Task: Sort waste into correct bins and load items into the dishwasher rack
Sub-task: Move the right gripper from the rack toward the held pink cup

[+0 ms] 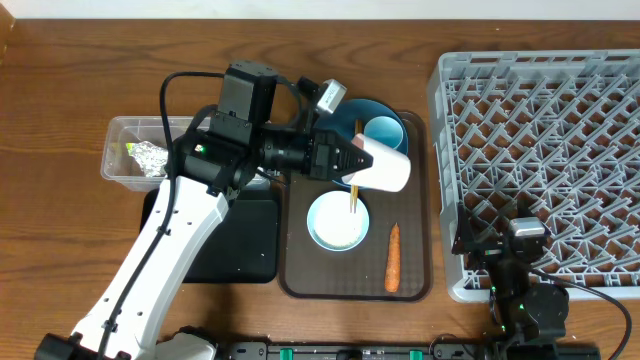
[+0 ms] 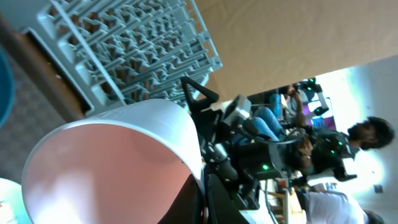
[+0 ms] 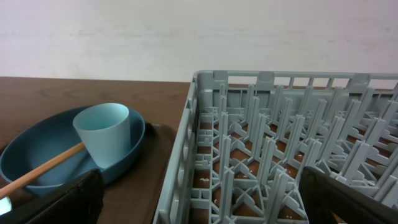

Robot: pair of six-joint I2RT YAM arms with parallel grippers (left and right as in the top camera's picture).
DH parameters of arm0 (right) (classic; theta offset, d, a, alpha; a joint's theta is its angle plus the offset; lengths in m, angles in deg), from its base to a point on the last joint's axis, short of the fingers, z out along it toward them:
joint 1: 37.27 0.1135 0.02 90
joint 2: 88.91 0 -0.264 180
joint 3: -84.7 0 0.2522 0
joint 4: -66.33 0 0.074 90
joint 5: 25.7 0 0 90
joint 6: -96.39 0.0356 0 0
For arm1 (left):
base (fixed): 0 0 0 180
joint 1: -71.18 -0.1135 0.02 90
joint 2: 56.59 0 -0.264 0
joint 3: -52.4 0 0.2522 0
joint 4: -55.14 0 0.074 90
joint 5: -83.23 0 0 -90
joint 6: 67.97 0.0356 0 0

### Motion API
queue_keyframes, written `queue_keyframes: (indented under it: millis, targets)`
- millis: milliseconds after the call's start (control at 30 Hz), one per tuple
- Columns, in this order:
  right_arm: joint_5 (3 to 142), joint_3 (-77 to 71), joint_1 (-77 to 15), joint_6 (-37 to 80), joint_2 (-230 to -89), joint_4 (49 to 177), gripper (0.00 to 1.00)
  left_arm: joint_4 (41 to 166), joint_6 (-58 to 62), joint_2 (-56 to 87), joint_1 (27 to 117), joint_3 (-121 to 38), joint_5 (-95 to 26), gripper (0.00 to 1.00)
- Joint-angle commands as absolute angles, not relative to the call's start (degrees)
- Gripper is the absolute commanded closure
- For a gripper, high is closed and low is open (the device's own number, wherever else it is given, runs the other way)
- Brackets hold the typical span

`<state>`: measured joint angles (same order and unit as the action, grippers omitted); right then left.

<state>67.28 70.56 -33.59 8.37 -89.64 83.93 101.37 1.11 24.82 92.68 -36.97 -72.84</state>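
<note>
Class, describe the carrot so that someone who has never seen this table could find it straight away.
Start at the large grey dishwasher rack on the right of the table; directly to its left lies a brown serving tray. In the tray's near right corner, beside the white bowl, lies the small carrot, the only slim, pointed, orange thing there.

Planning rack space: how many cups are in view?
2. The pink cup is gripped by the left gripper over the brown tray; the light blue cup stands on the blue plate. None seem hidden.
</note>
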Motion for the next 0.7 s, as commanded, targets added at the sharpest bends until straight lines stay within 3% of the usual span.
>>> queue_keyframes:
  millis: [0,233,400,667]
  targets:
    - [67.02,70.63,-31.95,8.87,-89.66,84.06,0.01,100.91,1.85,25.41,92.74,-36.80,-77.14,0.94]
    - [72.63,70.63,-31.95,12.85,-89.66,83.60,0.01,100.89,1.85,25.41,92.74,-36.80,-81.43,0.94]
    - [78.80,70.19,-31.97,30.05,-89.66,82.49,0.01,100.89,1.85,25.41,92.74,-36.80,-82.87,0.94]
    - [95.04,61.07,-31.97,40.65,-90.05,82.66,0.01,100.93,1.85,25.41,92.81,-36.80,-84.88,0.94]
